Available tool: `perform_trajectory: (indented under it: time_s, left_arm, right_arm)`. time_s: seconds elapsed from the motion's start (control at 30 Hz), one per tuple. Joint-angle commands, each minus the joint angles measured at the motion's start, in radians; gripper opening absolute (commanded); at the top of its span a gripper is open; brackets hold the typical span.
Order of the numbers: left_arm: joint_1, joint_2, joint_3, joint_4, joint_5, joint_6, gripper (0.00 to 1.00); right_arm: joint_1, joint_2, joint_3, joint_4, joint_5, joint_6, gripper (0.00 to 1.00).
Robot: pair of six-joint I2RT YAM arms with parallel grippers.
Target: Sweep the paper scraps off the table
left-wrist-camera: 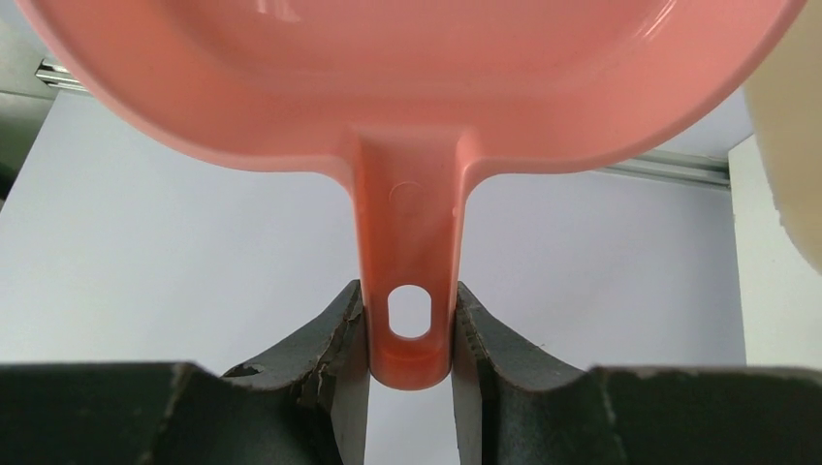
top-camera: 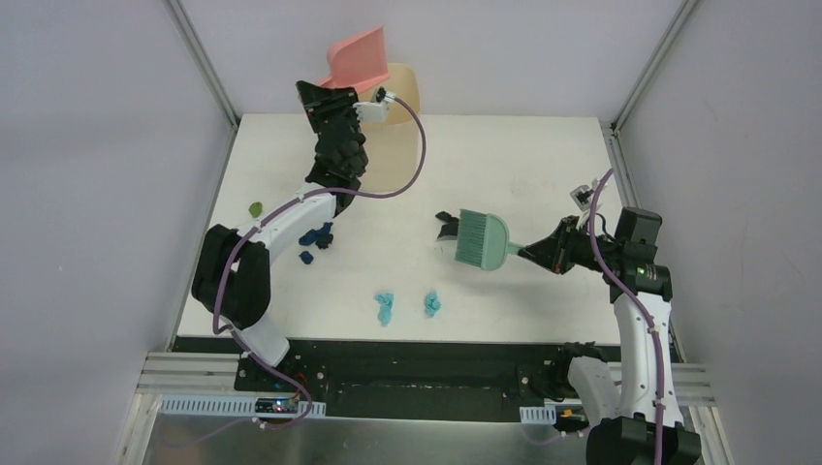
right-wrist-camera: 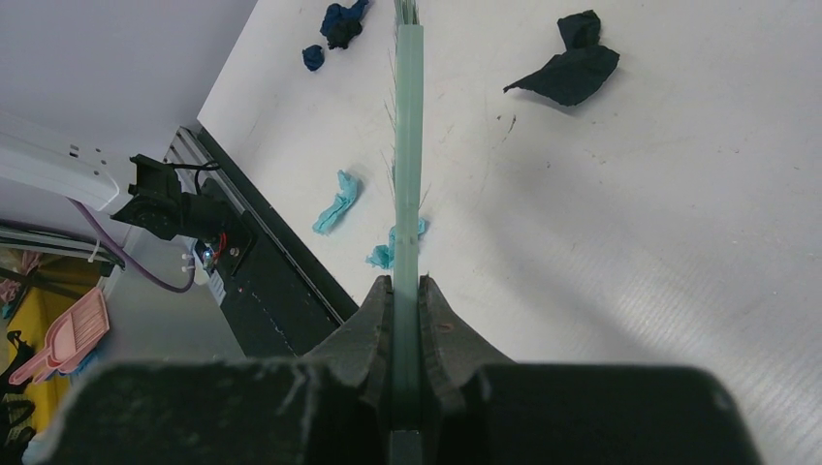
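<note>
Closest to my arm bases, two light blue paper scraps (top-camera: 385,308) lie on the white counter (top-camera: 543,165) just inside its near edge. They are twisted and crumpled, a little apart from each other.

Past them, my right gripper (right-wrist-camera: 407,291) is clamped tight on the flat handle of the teal brush (top-camera: 482,239). The brush is held edge-on with its bristle head pointing toward the middle of the counter, which I judge leaves it ready to drag scraps sideways. Just beside the bristles sits a black scrap (top-camera: 447,229), flattened and ragged; I cannot tell whether they touch.

Farther left, a navy cluster (top-camera: 317,235) is bunched together, and a lone green wad (top-camera: 255,208) rests near the left edge.

At the far edge, my left gripper (left-wrist-camera: 410,310) pinches the pink dustpan (top-camera: 359,58) by the end of its handle. The pan is raised off the counter next to the cream bin (top-camera: 402,92), presumably for tipping. I cannot see whether the pan holds anything.
</note>
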Motion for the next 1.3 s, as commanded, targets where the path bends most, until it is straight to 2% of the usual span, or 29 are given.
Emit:
perform_trajectory:
  time_s: [0.0, 0.13, 0.17, 0.2, 0.27, 0.3, 0.33, 0.43, 0.47, 0.53, 0.67, 0.8, 1.0, 1.13, 1.27]
  left_arm:
    - [0.002, -0.046, 0.048, -0.046, -0.005, -0.153, 0.00]
    - [-0.011, -0.137, 0.087, -0.299, -0.030, -0.393, 0.00]
    - [-0.018, -0.161, 0.108, -0.428, -0.034, -0.483, 0.00]
    - [-0.028, -0.191, 0.135, -0.564, -0.021, -0.640, 0.00]
    - [-0.040, -0.254, 0.189, -0.868, 0.037, -0.871, 0.00]
    - [-0.047, -0.278, 0.211, -0.967, 0.061, -0.975, 0.00]
    - [-0.055, -0.301, 0.236, -1.060, 0.090, -1.060, 0.00]
    - [-0.065, -0.377, 0.272, -1.316, 0.298, -1.310, 0.00]
    - [-0.065, -0.403, 0.263, -1.350, 0.364, -1.368, 0.00]
    - [-0.067, -0.444, 0.227, -1.386, 0.470, -1.448, 0.00]
    - [-0.067, -0.469, 0.155, -1.432, 0.574, -1.586, 0.00]
    - [-0.067, -0.446, 0.059, -1.447, 0.753, -1.647, 0.00]
    - [-0.071, -0.450, -0.127, -1.395, 0.819, -1.743, 0.00]
    - [-0.071, -0.479, -0.216, -1.352, 0.821, -1.746, 0.00]
    - [-0.066, -0.476, -0.247, -1.305, 0.779, -1.758, 0.00]
  right_arm:
    - [-0.011, -0.015, 0.012, 0.015, -0.030, -0.027, 0.00]
    - [-0.011, -0.016, 0.015, 0.013, -0.032, -0.029, 0.00]
    - [-0.011, -0.018, 0.015, 0.013, -0.031, -0.030, 0.00]
    - [-0.011, -0.018, 0.015, 0.014, -0.032, -0.029, 0.00]
    - [-0.010, -0.017, 0.016, 0.015, -0.031, -0.029, 0.00]
    - [-0.011, -0.016, 0.016, 0.014, -0.031, -0.030, 0.00]
    - [-0.011, -0.015, 0.016, 0.014, -0.031, -0.029, 0.00]
    - [-0.011, -0.016, 0.015, 0.013, -0.027, -0.030, 0.00]
    - [-0.012, -0.017, 0.016, 0.013, -0.025, -0.029, 0.00]
    - [-0.012, -0.017, 0.015, 0.013, -0.021, -0.030, 0.00]
    - [-0.012, -0.011, 0.009, 0.023, -0.011, -0.027, 0.00]
    - [-0.013, -0.001, 0.008, 0.033, 0.008, -0.023, 0.00]
    - [0.002, -0.007, 0.029, 0.016, -0.004, -0.039, 0.00]
    - [0.149, 0.065, 0.153, -0.116, 0.068, -0.120, 0.00]
    - [0.373, 0.254, 0.315, -0.279, 0.167, -0.189, 0.00]
